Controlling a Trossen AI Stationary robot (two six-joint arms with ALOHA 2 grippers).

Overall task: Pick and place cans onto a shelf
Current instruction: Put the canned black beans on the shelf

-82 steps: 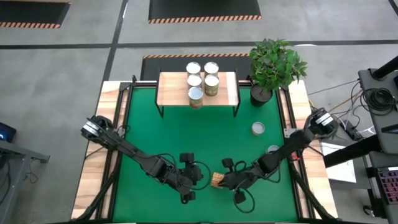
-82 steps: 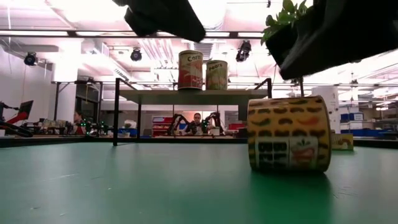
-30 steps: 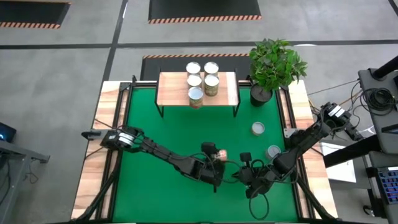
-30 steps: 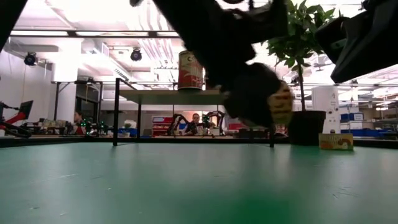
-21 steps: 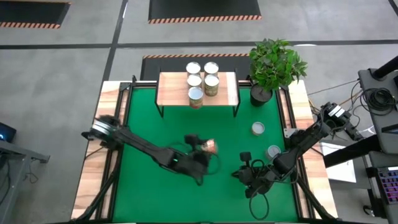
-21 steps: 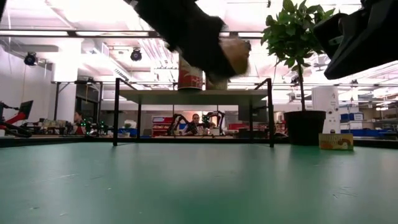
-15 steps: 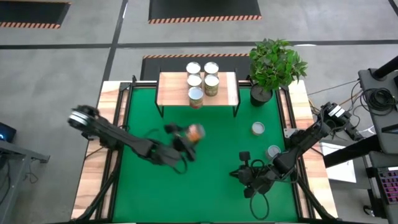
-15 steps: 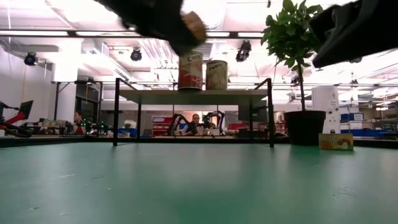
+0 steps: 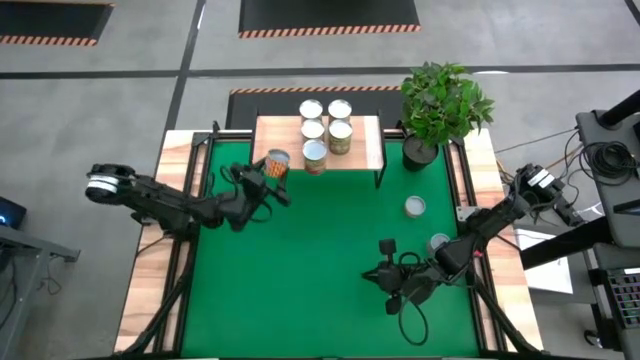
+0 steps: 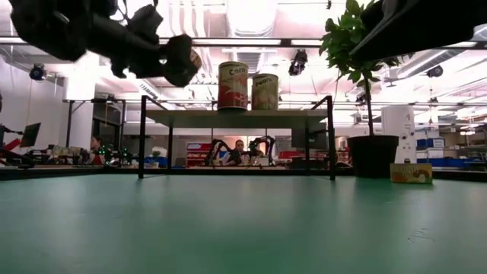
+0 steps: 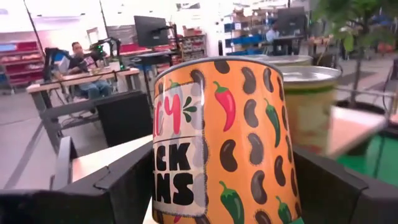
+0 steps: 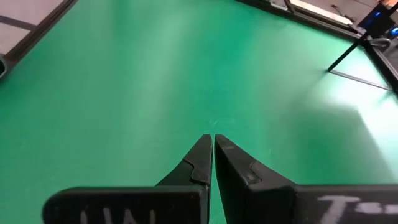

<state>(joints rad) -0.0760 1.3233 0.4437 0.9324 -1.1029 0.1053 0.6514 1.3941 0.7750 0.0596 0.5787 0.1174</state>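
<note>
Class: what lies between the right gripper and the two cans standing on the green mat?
Only bare green mat in the high view separates the right gripper from both cans.

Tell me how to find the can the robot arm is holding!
Look at the wooden shelf at the green table's far end. At its left front corner, the left gripper holds an orange can. It alone has black beans and chili peppers pictured on it, and it's gripped, not standing.
</note>
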